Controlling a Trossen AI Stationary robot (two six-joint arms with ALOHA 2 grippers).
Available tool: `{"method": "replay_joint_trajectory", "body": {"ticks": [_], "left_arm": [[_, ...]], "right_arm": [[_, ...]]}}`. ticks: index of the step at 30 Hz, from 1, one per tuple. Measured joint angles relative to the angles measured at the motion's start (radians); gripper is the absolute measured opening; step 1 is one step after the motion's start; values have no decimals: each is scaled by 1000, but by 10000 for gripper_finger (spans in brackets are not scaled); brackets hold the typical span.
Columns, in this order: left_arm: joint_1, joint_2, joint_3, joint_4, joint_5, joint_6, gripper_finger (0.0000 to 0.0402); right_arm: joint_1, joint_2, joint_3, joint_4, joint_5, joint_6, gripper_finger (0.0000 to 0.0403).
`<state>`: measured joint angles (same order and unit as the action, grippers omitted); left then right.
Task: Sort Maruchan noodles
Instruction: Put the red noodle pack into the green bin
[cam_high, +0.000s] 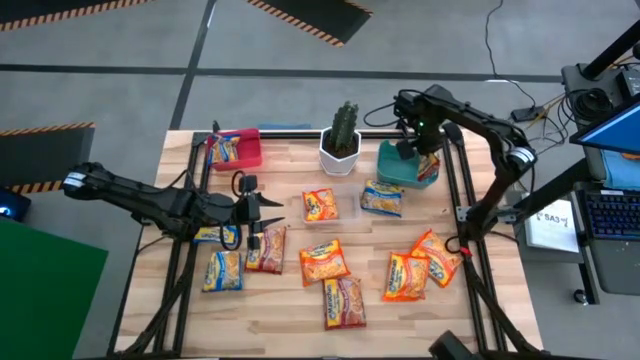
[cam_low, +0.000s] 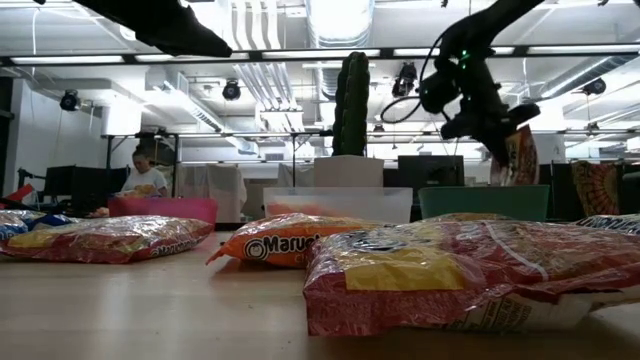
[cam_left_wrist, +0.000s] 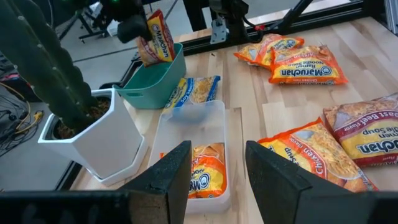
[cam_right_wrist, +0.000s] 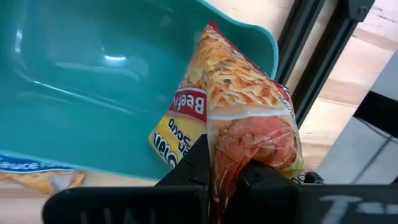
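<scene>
Several Maruchan noodles packets lie flat on the wooden table, among them an orange one (cam_high: 324, 262) and a yellow-and-blue one (cam_high: 382, 198). My right gripper (cam_right_wrist: 227, 171) is shut on a red-and-yellow beef packet (cam_right_wrist: 242, 106) over the teal bin (cam_high: 395, 170) at the table's far right. The low view shows that packet (cam_low: 515, 155) hanging by the bin's rim (cam_low: 485, 190). My left gripper (cam_left_wrist: 217, 174) hovers open left of centre, just short of a clear tray (cam_left_wrist: 211, 124) holding an orange packet (cam_left_wrist: 205, 177). A red bin (cam_high: 240, 150) at the far left holds one packet. My right gripper pinches the beef packet's upper end (cam_right_wrist: 233, 149) between its two fingers, coming from above and pointing down. The packet hangs upright below the fingers, clear of the table, its lower end (cam_right_wrist: 186, 118) over the teal bin's edge. Whether it touches the bin I cannot tell.
A cactus in a white pot (cam_high: 340, 145) stands between the two bins at the far edge. Black frame rails (cam_high: 455, 190) run along the table's left and right sides. Loose packets (cam_high: 343, 302) crowd the near half of the table.
</scene>
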<state>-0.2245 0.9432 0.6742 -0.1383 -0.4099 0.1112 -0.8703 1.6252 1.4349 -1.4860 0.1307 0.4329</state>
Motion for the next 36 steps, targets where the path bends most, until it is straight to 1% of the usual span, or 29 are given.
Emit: {"method": "replay_joint_trajectory", "body": {"ticks": [3,8,18,28,32,36], "left_arm": [[0,2,-1,1,0,0,135],[0,2,-1,0,0,0,135],[0,3,-2,-4,1,-8,135],[0,3,-3,-31,1,-21,135],[0,3,-3,-37,1,-23,135],[0,3,-3,-43,1,-23,135]], "right_arm": [[1,34,0,10,5,-1,9],[11,81,-1,31,75,1,15],[13,132,-2,33,81,13,91],[13,98,-3,26,81,12,152],[13,94,-3,25,81,12,167],[13,88,0,22,81,12,171]]}}
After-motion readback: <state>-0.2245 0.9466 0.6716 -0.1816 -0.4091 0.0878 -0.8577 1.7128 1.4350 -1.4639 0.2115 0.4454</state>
